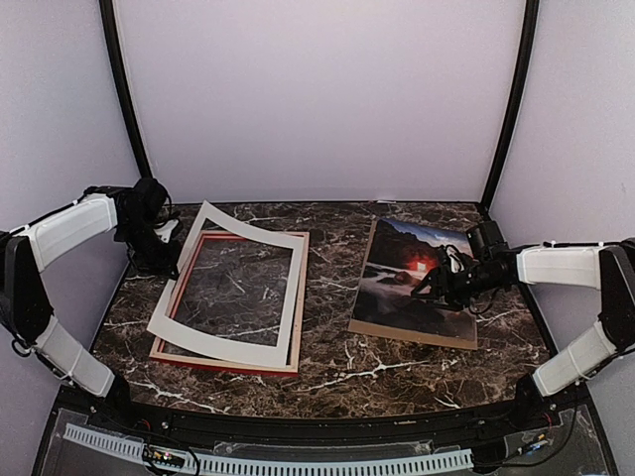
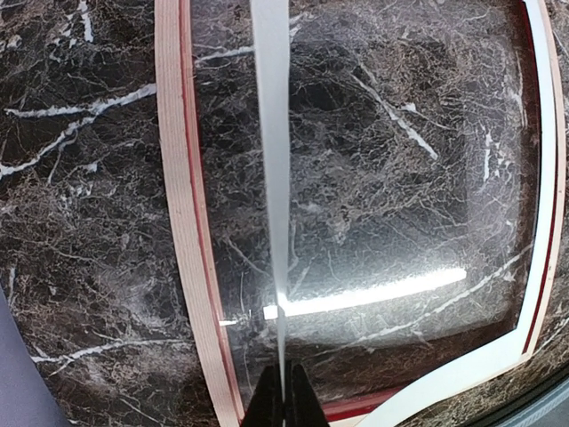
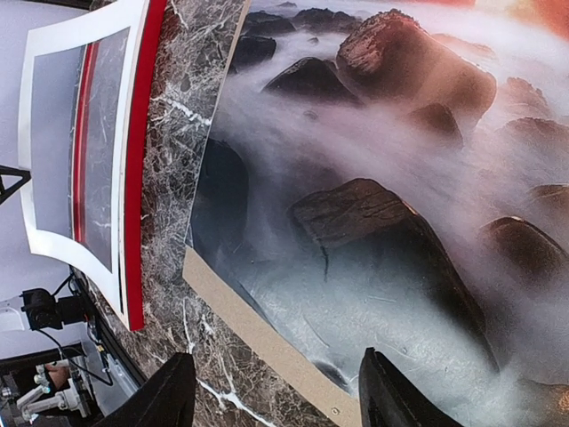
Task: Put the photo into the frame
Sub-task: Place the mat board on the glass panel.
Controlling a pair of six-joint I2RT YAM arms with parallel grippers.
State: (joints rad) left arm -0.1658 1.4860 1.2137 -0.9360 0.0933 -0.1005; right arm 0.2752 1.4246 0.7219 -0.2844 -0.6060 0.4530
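The red frame (image 1: 226,363) lies flat at centre left, its pale wooden rail (image 2: 182,222) towards my left wrist camera. My left gripper (image 1: 177,256) is shut on the left edge of the white mat (image 1: 248,230) and holds that side up off the frame. The left wrist view catches the mat (image 2: 271,133) edge-on, running into the shut left gripper (image 2: 284,400). To the right, the photo (image 1: 397,297) rests on a brown backing board (image 1: 412,335). My right gripper (image 1: 437,281) hovers open over the photo (image 3: 373,178), its fingertips (image 3: 277,369) straddling the board's edge (image 3: 258,334), nothing between them.
Glass in the frame (image 2: 382,294) mirrors a bright light strip. The dark marble table (image 1: 337,268) shows between frame and board. White walls and black corner posts (image 1: 511,109) close in the back. The frame's red rail (image 3: 138,178) lies left of the photo in the right wrist view.
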